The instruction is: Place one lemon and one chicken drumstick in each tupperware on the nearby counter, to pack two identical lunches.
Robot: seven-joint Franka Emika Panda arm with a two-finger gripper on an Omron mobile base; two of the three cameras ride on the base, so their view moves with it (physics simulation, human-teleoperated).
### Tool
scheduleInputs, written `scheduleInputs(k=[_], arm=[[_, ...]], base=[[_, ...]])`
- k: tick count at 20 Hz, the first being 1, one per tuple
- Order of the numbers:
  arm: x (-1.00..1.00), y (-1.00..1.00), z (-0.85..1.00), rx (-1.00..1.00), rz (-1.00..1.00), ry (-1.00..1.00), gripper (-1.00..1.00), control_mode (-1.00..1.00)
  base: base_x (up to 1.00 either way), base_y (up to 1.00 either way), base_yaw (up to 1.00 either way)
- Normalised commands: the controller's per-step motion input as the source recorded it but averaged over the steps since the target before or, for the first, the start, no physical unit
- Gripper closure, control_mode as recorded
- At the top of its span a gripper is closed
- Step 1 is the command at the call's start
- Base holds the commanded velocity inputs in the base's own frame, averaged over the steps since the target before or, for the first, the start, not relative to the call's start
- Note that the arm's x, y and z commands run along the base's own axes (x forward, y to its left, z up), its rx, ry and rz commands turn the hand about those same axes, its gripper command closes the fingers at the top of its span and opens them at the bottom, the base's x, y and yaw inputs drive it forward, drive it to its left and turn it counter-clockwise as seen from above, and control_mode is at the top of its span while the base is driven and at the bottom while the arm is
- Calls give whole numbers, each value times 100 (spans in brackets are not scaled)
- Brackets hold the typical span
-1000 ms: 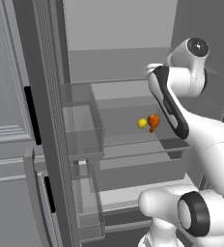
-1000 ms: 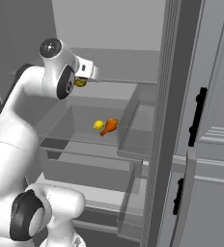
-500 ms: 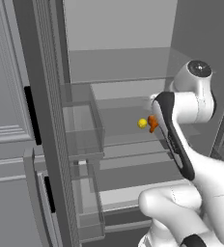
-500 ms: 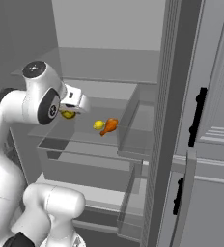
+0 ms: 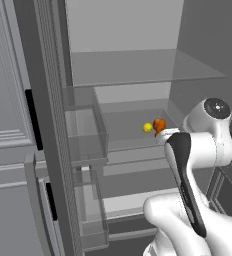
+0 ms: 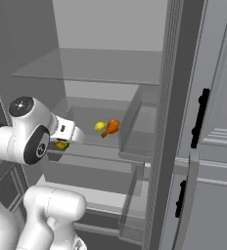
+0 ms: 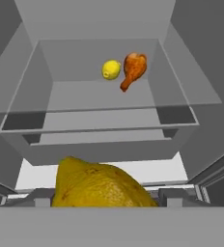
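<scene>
My gripper [image 6: 62, 142] is shut on a yellow lemon [image 6: 61, 145], low and to the left, in front of the open fridge. That held lemon [image 7: 100, 185] looms large at the bottom of the hand view, between the fingers of the gripper [image 7: 104, 198]. A second lemon [image 7: 111, 69] lies beside an orange-brown chicken drumstick [image 7: 133, 70] at the back of a clear fridge drawer [image 7: 32, 103]. The same lemon [image 5: 147, 128] and drumstick [image 5: 159, 124] sit just beyond my arm in the left base view. The tupperware and the counter are out of view.
A glass shelf [image 5: 138, 67] spans the fridge above the drawer. The open fridge doors carry clear bins, one on the left [image 5: 85, 135] and one on the right [image 6: 142, 129]. A lower drawer front [image 6: 86, 171] juts out below my hand.
The hand has come down and back out of the fridge with the lemon still held. The second lemon and the drumstick have not moved.
</scene>
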Motion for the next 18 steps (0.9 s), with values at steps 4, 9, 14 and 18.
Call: scheduleInputs(k=[4, 9, 14, 18], arm=[[-16, 1, -40, 0, 0, -1, 100, -100], [-24, 0, -8, 0, 0, 0, 100, -100], [-28, 0, 0, 0, 0, 0, 100, 100], [0, 0, 0, 0, 0, 0, 100, 100]], base=[[0, 0, 0], [0, 0, 0], [-30, 0, 1], [-99, 0, 9]])
